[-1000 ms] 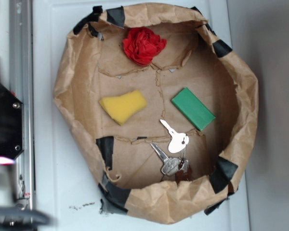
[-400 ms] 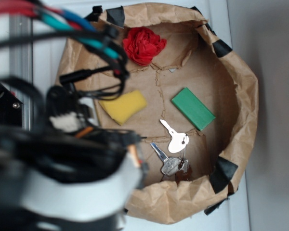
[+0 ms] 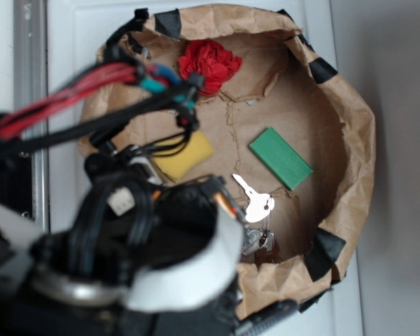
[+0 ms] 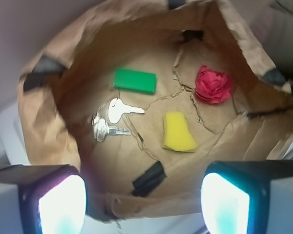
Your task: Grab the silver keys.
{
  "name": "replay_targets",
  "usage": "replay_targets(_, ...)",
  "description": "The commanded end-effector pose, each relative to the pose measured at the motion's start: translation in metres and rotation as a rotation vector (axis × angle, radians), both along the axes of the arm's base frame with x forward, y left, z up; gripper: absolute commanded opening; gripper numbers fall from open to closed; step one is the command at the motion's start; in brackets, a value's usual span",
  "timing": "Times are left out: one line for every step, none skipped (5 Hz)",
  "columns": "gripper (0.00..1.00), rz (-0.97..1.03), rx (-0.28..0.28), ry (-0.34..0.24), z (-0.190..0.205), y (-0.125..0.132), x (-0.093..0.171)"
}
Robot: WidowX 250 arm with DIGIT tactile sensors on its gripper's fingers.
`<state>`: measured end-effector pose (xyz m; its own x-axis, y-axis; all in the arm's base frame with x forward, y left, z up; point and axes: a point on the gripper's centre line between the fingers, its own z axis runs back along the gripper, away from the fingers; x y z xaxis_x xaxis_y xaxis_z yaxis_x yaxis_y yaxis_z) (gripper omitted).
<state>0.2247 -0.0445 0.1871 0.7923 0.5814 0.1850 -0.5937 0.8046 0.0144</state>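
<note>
In the exterior view a brown paper bag (image 3: 350, 140), rolled down into a shallow bowl and patched with black tape, lies on a white counter (image 3: 77, 42). Inside the bag I see a red crumpled paper (image 3: 208, 64) near the far wall, a green block (image 3: 281, 158) to the right, and a yellow sponge (image 3: 189, 152) half hidden behind cables. The keys (image 3: 255, 203) lie on the bag floor below the block; one key points up-left, and the others with a dark fob sit near the lower wall, partly covered. The blurred robot arm (image 3: 133, 259) fills the lower left and overlaps the bag's left side. The gripper itself is not visible here.

The wrist view looks down into the bag (image 4: 44, 126) with nothing in front of its contents. The keys (image 4: 110, 122) lie left of centre, well apart from the gripper (image 4: 144, 204). The block (image 4: 135, 80) is just above them, the sponge (image 4: 178, 132) to their right, the red paper (image 4: 214, 85) further right. The two gripper fingers (image 4: 58, 204) stand wide apart at the lower corners and hold nothing.
</note>
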Motion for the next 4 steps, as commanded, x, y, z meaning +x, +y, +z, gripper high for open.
replay_targets(1.00, 0.028, -0.100, -0.235, 0.010, 0.052, 0.023)
replay_targets(1.00, -0.016, -0.115, -0.270, -0.006, 0.052, 0.033)
replay_targets(1.00, -0.053, -0.126, -0.255, -0.029, 0.038, 0.037)
replay_targets(1.00, -0.055, -0.143, -0.246, -0.030, 0.035, 0.035)
